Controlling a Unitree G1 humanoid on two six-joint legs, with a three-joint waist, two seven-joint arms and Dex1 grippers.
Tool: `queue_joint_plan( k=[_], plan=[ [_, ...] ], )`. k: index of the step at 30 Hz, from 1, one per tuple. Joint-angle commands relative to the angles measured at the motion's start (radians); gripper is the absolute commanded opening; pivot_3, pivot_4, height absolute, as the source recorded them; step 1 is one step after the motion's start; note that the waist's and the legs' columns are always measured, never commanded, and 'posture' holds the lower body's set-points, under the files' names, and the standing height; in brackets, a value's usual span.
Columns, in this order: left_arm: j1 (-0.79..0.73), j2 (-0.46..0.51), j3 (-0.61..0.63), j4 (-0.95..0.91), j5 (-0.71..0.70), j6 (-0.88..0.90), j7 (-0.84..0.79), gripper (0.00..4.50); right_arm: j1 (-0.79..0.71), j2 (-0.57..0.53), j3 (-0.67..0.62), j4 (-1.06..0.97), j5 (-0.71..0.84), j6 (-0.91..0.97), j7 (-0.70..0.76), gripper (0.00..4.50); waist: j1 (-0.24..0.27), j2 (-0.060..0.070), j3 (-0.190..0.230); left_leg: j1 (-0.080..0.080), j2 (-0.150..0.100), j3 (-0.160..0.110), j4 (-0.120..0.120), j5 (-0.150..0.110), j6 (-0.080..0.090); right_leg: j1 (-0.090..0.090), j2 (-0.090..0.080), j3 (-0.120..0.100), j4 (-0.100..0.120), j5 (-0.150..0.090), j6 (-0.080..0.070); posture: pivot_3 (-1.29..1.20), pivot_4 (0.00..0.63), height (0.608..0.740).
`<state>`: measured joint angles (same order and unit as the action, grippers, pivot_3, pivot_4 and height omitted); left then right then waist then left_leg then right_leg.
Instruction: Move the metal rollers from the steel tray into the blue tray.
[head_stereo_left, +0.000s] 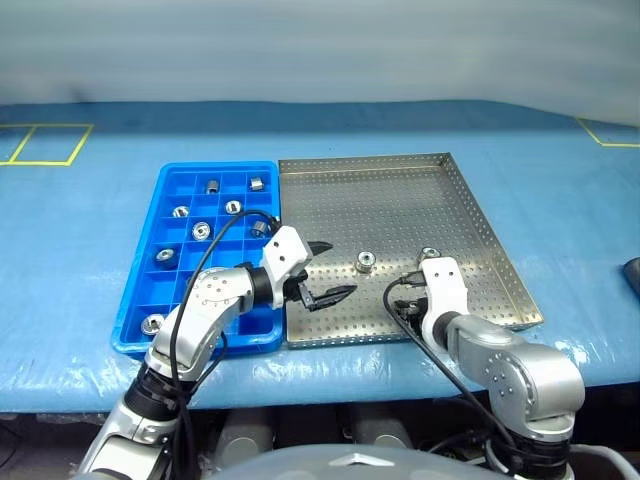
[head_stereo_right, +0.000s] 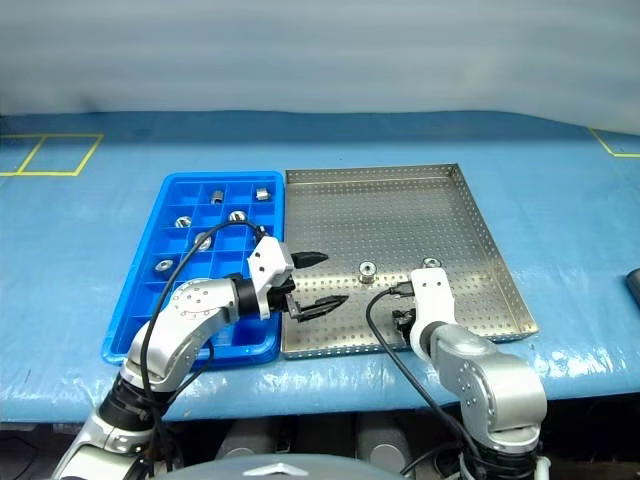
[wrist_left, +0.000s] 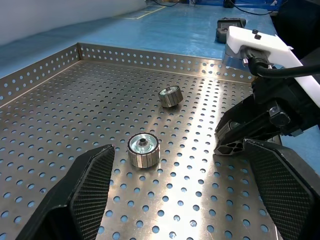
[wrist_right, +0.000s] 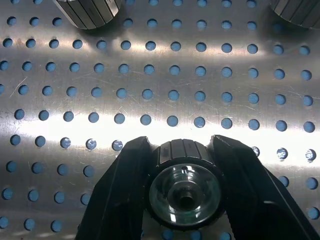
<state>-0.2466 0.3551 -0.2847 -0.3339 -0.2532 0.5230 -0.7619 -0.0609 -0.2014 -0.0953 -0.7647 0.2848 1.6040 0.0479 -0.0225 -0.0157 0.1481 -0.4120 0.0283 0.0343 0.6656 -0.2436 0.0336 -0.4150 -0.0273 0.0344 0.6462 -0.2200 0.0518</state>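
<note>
- Worktop (head_stereo_left: 90, 230) under blue sheeting carries both trays side by side.
- Perforated silver steel tray (head_stereo_left: 400, 200) holds loose short shiny metal rollers (wrist_left: 144, 149).
- Bright blue compartmented plastic tray (head_stereo_left: 150, 285) holds several rollers in separate cells.
- Left claw (head_stereo_left: 322, 272) hangs released above the steel tray.
- Right claw (wrist_right: 183, 165) is clenched around one roller (wrist_right: 185, 187).

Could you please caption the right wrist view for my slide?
Right hand closed on a metal roller on the steel tray.
</note>
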Motion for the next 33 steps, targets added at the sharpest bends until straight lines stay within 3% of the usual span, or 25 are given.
queue_joint_plan(
  k=[1, 14, 21, 33],
  plan=[
    [0.000, -0.010, 0.001, -0.049, -0.013, -0.011, 0.016, 4.50, -0.022, -0.025, -0.004, -0.037, 0.004, 0.010, 0.023, 1.71, 0.000, 0.000, 0.000, 0.000, 0.000, 0.000, 0.000, 0.000, 0.000, 0.000, 0.000, 0.000, 0.000, 0.000, 0.000, 0.03, 0.150, 0.740],
    [-0.016, -0.142, 0.134, -0.030, 0.007, -0.067, 0.252, 4.50, -0.150, -0.095, 0.009, -0.039, -0.052, -0.105, 0.016, 1.71, 0.012, 0.000, 0.000, -0.001, -0.001, 0.000, -0.001, 0.000, 0.000, 0.000, 0.000, 0.000, -0.001, 0.001, 0.002, 0.08, 0.150, 0.740],
    [0.064, -0.164, 0.211, -0.104, 0.044, -0.092, 0.407, 4.50, -0.261, -0.110, 0.178, 0.093, -0.108, -0.378, 0.027, 1.71, 0.018, -0.001, 0.001, -0.001, -0.001, -0.001, -0.002, 0.000, 0.000, 0.000, 0.001, -0.001, -0.002, 0.003, 0.004, 0.20, 0.150, 0.740],
    [0.318, -0.135, 0.376, -0.334, -0.001, -0.056, 0.495, 4.50, -0.438, 0.002, 0.333, 0.437, -0.141, -0.713, 0.125, 1.71, 0.125, -0.001, 0.002, -0.003, 0.000, -0.005, -0.004, 0.000, 0.000, -0.001, -0.001, -0.008, -0.003, 0.004, -0.001, 0.43, 0.150, 0.740]
  ],
)
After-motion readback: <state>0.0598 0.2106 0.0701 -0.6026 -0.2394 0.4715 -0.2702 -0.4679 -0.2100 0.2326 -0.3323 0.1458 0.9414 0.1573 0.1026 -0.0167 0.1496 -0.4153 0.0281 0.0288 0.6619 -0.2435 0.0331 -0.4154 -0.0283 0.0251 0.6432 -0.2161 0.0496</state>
